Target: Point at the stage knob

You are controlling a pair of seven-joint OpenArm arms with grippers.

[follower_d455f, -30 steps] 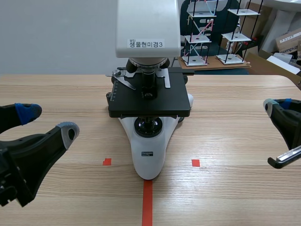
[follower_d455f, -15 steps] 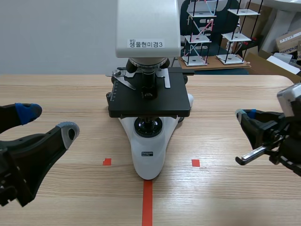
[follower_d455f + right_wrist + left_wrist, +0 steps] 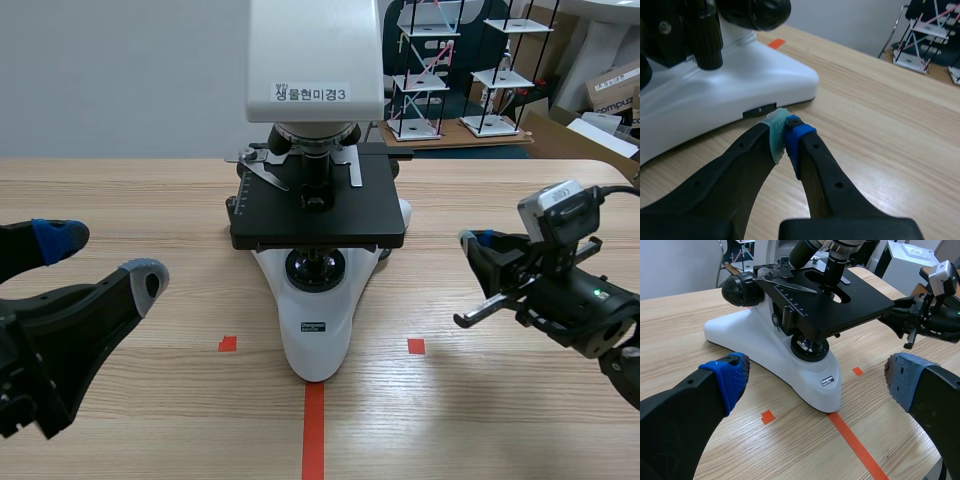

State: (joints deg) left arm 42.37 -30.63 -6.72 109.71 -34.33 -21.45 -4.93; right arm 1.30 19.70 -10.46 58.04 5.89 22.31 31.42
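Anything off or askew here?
Nothing stands out. The microscope stands upright and intact on the table; the left gripper is open, the right gripper shut, neither touching it.

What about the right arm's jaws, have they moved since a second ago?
Yes. The right arm's jaws, shut, have come in from the wooden table edge toward the white and black microscope.

Tiered racks behind wooden table

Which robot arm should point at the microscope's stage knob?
Right. Its shut end effector aims at the microscope, where the stage knob hangs ahead. The left end effector sits open, farther off.
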